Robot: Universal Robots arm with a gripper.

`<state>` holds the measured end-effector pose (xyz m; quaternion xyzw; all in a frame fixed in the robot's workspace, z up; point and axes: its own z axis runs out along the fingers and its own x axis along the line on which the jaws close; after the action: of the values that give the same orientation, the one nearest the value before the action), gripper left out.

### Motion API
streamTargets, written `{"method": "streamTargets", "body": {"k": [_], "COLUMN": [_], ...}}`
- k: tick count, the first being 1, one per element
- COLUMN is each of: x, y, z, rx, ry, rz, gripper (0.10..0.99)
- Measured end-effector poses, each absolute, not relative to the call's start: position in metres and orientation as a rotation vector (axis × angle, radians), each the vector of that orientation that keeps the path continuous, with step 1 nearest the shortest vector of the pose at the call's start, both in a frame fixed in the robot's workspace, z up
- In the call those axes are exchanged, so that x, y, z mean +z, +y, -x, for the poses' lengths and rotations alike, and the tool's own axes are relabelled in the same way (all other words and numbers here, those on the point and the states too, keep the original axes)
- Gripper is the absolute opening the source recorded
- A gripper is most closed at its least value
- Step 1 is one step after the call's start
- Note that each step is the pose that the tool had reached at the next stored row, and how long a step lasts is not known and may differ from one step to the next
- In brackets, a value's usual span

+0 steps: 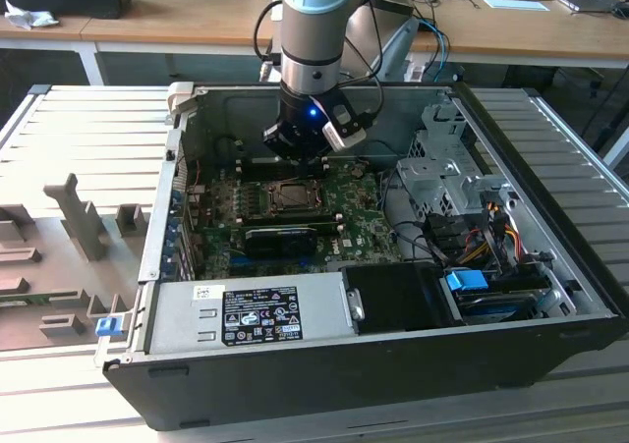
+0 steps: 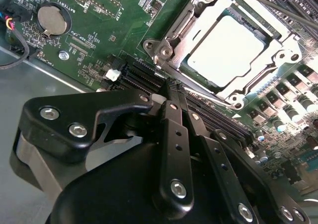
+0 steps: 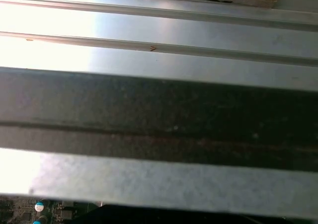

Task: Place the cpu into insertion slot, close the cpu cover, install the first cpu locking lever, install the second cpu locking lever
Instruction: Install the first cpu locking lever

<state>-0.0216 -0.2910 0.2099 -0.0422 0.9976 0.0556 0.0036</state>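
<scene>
The cpu (image 2: 226, 50) lies flat in the insertion slot (image 1: 292, 196), its grey metal top showing. The silver cpu cover (image 2: 175, 34) is down around it, framing the chip through its window. A thin lever rod (image 2: 278, 8) runs past one corner of the socket. My gripper (image 2: 171, 85) hangs just above the board beside the socket, over the black connector slots, with its black fingers (image 2: 174, 134) pressed together and nothing between them. In the exterior view the gripper (image 1: 295, 156) sits over the far edge of the socket inside the open computer case.
A long black card (image 1: 280, 239) lies just in front of the socket. A grey power supply (image 1: 246, 310) fills the near side, and a drive cage (image 1: 442, 168) with cables stands at the exterior view's right. A coin battery (image 2: 52, 20) sits on the board. The case wall (image 3: 159, 114) is close.
</scene>
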Motion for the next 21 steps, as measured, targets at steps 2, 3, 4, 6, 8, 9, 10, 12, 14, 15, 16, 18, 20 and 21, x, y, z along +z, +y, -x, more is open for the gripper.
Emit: {"method": "streamTargets", "body": {"k": [2, 3, 4, 6, 8, 9, 10, 12, 14, 15, 16, 18, 20, 21], "x": [0.2092, 0.2090, 0.2087, 0.2080, 0.2064, 0.2060, 0.2051, 0.2043, 0.2036, 0.2033, 0.2024, 0.2016, 0.2013, 0.2012], "y": [-0.2910, -0.2910, -0.2910, -0.2910, -0.2910, -0.2910, -0.2910, -0.2910, -0.2911, -0.2910, -0.2908, -0.2910, -0.2910, -0.2910], "z": [0.0216, 0.0216, 0.0216, 0.0216, 0.0215, 0.0215, 0.0216, 0.0216, 0.0216, 0.0216, 0.0215, 0.0216, 0.0216, 0.0216], "rx": [0.175, 0.174, 0.175, 0.174, 0.172, 0.171, 0.168, 0.162, 0.156, 0.156, 0.157, 0.155, 0.155, 0.166], "ry": [3.127, 3.127, 3.127, 3.127, 3.127, 3.127, 3.127, 3.128, 3.128, 3.128, 3.128, 3.128, 3.128, 3.128], "rz": [0.132, 0.132, 0.132, 0.132, 0.132, 0.132, 0.132, 0.131, 0.131, 0.131, 0.130, 0.130, 0.130, 0.130], "gripper": [0.106, 0.106, 0.106, 0.106, 0.106, 0.106, 0.106, 0.106, 0.106, 0.106, 0.106, 0.106, 0.106, 0.106]}}
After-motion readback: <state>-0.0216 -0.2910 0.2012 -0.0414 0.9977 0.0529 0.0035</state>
